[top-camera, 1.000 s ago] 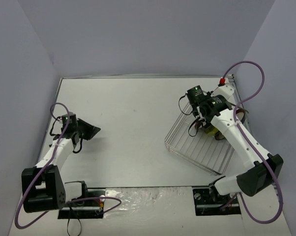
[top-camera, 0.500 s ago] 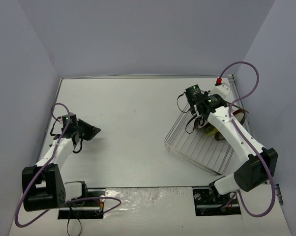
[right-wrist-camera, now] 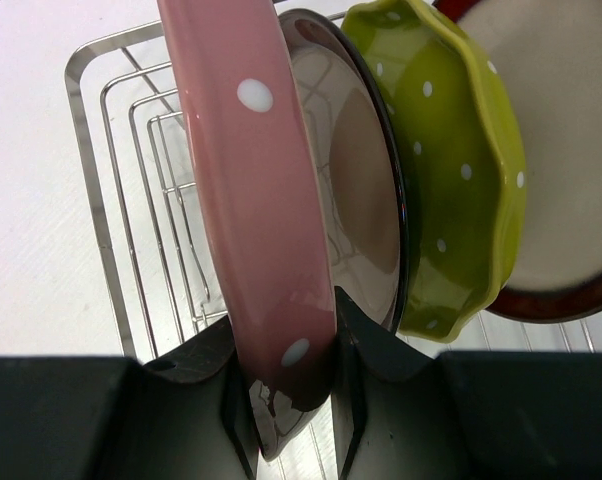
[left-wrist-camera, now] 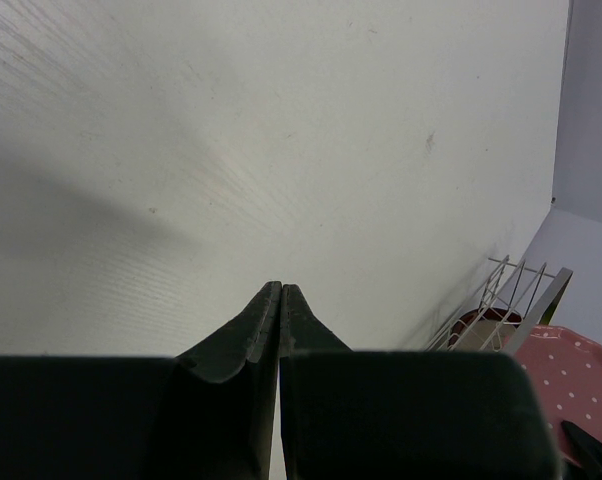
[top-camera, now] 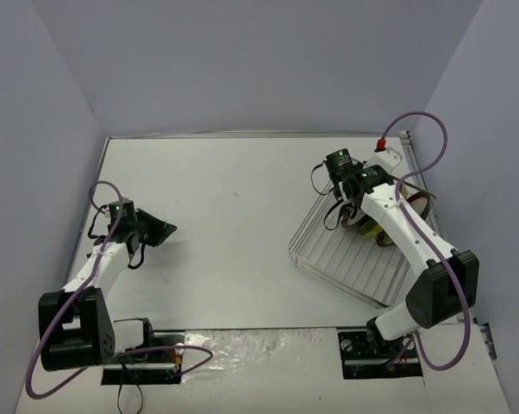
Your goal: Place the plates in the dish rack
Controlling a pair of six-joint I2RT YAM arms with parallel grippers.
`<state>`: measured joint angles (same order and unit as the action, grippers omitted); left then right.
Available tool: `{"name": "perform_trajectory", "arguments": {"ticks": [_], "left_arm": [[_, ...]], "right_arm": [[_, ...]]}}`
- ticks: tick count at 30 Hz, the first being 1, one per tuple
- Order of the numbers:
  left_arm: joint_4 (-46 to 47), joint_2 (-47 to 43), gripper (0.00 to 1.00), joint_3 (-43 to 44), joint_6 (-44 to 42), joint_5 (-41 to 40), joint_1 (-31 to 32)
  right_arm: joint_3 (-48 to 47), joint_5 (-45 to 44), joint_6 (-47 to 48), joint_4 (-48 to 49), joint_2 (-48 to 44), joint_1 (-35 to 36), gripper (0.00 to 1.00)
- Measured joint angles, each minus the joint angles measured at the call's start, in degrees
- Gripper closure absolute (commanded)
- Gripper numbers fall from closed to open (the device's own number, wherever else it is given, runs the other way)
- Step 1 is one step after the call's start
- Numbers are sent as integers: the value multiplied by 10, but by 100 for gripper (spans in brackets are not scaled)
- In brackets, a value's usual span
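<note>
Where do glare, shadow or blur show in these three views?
Right wrist: glossy highlights low on the pink plate. Left wrist: a broad soft shadow on the table. Top external: even light, with a shiny streak along the near edge.

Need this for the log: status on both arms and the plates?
Right jaws shut on pink plate, upright over rack. Left jaws shut, empty. Three other plates standing in rack. Nothing blocking.

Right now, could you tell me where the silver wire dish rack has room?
The silver wire dish rack's near-left half is bare. Its far-right corner is crowded with standing plates, the pink dotted plate in the right gripper.
</note>
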<state>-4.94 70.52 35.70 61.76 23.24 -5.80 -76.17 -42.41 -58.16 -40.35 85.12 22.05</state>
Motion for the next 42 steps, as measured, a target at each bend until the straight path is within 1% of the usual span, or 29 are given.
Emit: {"name": "perform_trajectory", "arguments": {"ticks": [11,18,30,42], "left_arm": [[1,2,100,0,2,4,0],[2,3,100,0,4,5,0],[2,3,100,-1,4,7,0],[2,3,100,-1,5,9,0]], "right_arm": [[3,5,17,30,6,-5,100],[3,25,26,50,39,-6,100],[3,40,28,52,58,-6,100],[2,73,31,62,101,-7,100]]}}
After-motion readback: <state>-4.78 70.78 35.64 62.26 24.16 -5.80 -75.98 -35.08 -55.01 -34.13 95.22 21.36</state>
